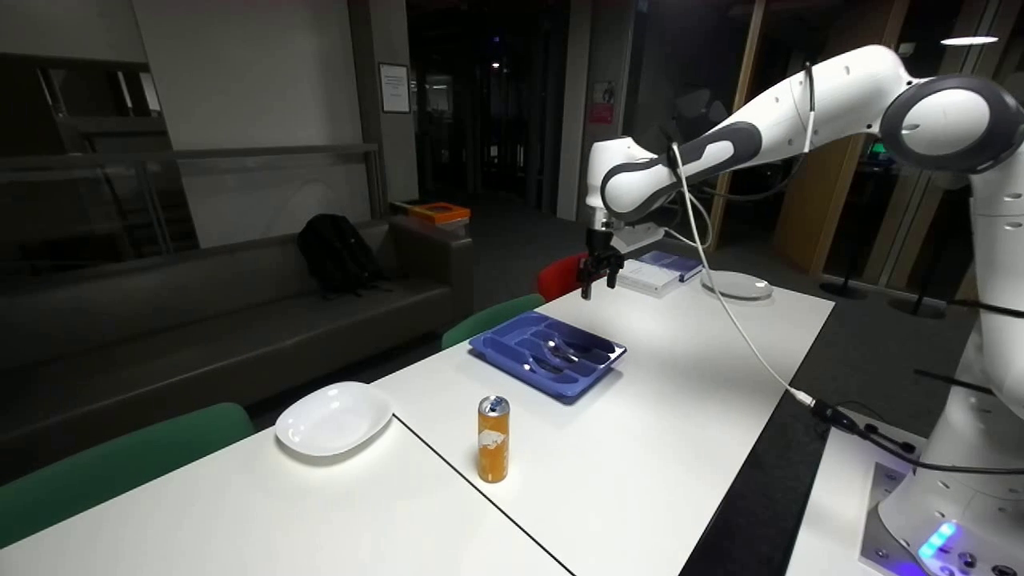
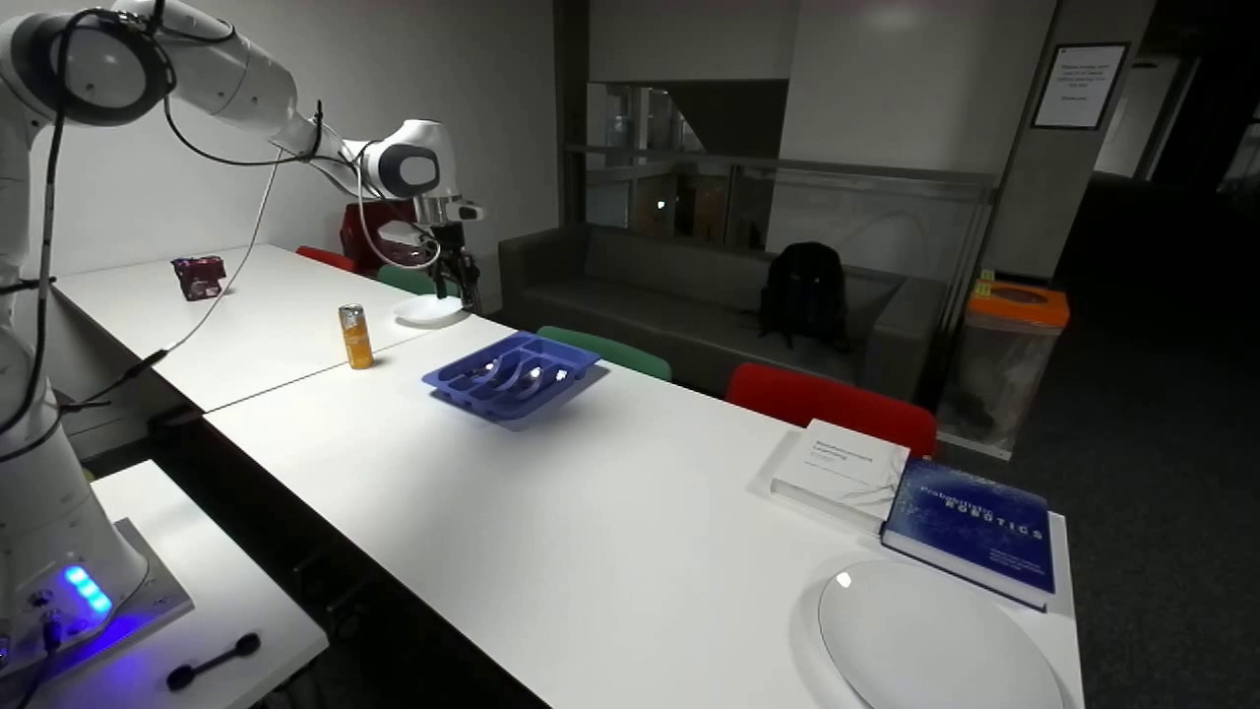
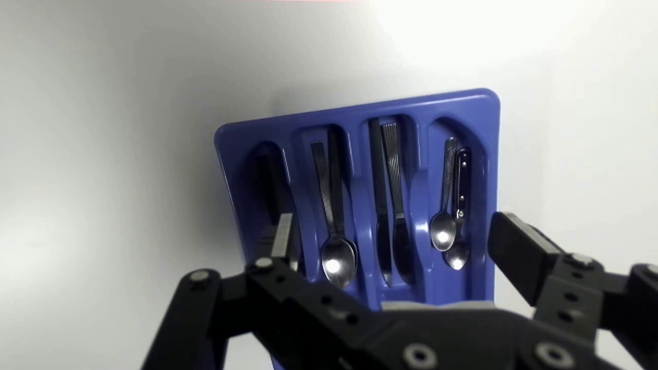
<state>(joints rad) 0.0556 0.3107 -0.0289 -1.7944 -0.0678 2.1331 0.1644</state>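
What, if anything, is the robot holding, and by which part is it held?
Nothing is held: the jaws stand open and empty above the blue cutlery tray.

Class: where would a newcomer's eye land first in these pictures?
Probably on the blue cutlery tray, lying on the white table beneath the open gripper. The orange can, standing upright near it, comes next, then the white robot arm stretched over the table.
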